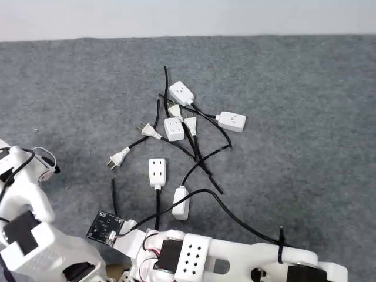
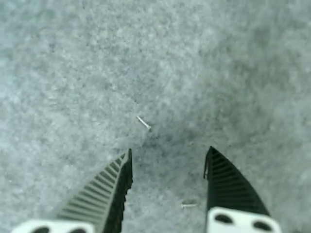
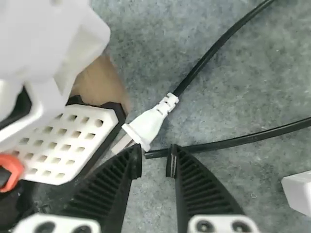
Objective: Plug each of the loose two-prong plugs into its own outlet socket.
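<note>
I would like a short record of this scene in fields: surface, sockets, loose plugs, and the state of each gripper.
surface: gray carpet
sockets: several white outlet sockets around the middle
loose plugs: several two-prong plugs, all unplugged
left gripper: open, above bare carpet
right gripper: narrowly open, a black cord at its tips, a white plug just beyond

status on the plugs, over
left gripper open, empty, over carpet. right gripper slightly open beside white plug, black cable end in gap. white arm housing crowds plug.
</note>
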Controlling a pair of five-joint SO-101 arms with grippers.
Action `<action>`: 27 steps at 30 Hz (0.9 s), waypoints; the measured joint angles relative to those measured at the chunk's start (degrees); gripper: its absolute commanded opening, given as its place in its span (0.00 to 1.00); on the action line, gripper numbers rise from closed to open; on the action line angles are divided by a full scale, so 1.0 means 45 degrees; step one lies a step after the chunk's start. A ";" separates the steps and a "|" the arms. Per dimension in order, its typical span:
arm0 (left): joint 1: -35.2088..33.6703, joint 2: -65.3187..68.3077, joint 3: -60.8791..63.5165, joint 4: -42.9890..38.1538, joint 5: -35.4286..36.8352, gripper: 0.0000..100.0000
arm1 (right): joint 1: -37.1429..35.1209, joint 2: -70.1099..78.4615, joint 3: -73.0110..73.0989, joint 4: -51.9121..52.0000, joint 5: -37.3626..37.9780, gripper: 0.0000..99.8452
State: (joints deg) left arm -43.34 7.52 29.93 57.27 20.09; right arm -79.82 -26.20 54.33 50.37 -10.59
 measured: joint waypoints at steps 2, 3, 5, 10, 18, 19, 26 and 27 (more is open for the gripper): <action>-0.0430 0.0039 -0.0059 -0.0117 0.0469 0.22 | -0.0078 0.0000 0.0000 -0.0195 -0.0371 0.11; -0.0742 0.0117 -0.0215 -0.0156 0.0781 0.22 | -0.0176 0.0000 0.0000 -0.0254 -0.0547 0.11; -0.1348 0.0137 -0.0430 -0.0215 0.1328 0.22 | -0.0254 0.0000 0.0000 -0.0332 -0.0742 0.14; -0.2442 0.0137 -0.0469 -0.0840 0.2129 0.22 | -0.0313 0.0020 0.0000 -0.0332 -0.1074 0.22; -0.4063 0.0137 -0.0469 -0.1993 0.2637 0.22 | -0.0410 0.0957 0.0000 -0.1035 -0.1817 0.22; -0.4474 0.0156 -0.0469 -0.2188 0.3009 0.22 | -0.0410 0.1035 0.0000 -0.1074 -0.1817 0.22; -0.5900 0.0821 -0.0469 -0.3204 0.4708 0.22 | -0.0410 0.1094 0.0000 -0.1114 -0.1817 0.17; -0.5900 0.1133 -0.0469 -0.3380 0.4708 0.22 | -0.0410 0.1094 0.0000 -0.1114 -0.1817 0.14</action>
State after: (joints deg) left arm -69.89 12.62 27.82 42.07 41.27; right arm -81.67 -21.27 54.33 45.36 -18.77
